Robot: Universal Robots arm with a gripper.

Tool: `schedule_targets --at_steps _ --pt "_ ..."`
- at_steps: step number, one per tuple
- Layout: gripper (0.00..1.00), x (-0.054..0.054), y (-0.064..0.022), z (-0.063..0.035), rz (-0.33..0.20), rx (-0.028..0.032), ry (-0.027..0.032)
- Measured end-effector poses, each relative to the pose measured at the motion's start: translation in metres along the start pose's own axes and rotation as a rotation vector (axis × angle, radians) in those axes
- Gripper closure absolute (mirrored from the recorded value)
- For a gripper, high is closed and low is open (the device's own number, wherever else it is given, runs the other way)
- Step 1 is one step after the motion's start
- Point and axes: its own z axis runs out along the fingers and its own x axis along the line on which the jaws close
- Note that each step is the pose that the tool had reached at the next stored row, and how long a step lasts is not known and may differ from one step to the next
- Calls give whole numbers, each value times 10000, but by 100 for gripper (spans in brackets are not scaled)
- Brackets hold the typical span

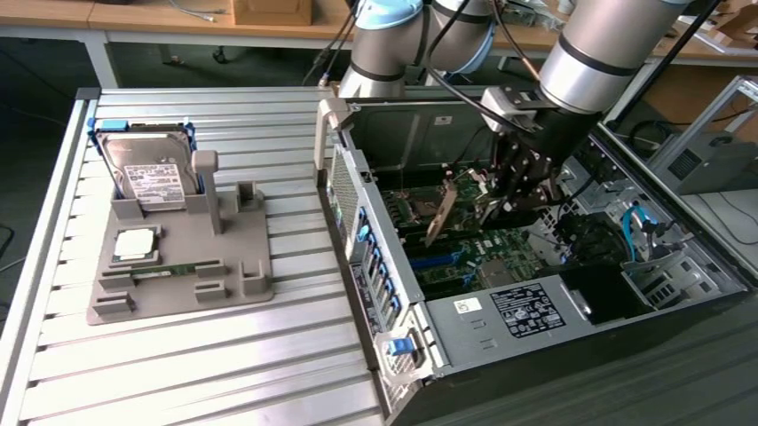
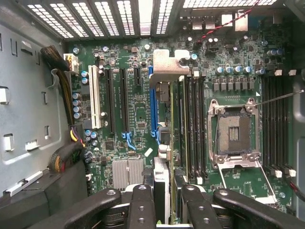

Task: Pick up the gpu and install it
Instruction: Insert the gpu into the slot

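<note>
Greenish-brown board, black reverse: the gpu [image 1: 441, 213], standing on edge inside the open case [image 1: 391, 293], which lies on the desk [image 1: 213, 373].
Claw [image 1: 509, 209]: closed narrow on the gpu, pinching the end away from the bracket, one finger on each face.
Location: low over the motherboard [image 2: 138, 105], just beside or on the blue slot [image 2: 153, 102]; whether the contact edge has entered the slot cannot be told.
Step in hand (judged): seating the card.
Good practice: hold the lower edge parallel with the slot along its whole length. Press straight down without rocking. Let the bracket tab meet the case wall opening at the same time as the contacts meet the slot. Grip firmly enough that the card does not twist between the fingers.
Long axis: along the blue slot, tilted relative to the motherboard.
Pointing: silver bracket [image 2: 165, 67] toward the vented case wall; board face toward the exterior view's front.
</note>
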Motion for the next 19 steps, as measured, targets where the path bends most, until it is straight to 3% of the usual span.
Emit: schedule_targets --at_steps 19 --pt "73 10 17 32 -43 -1 0"
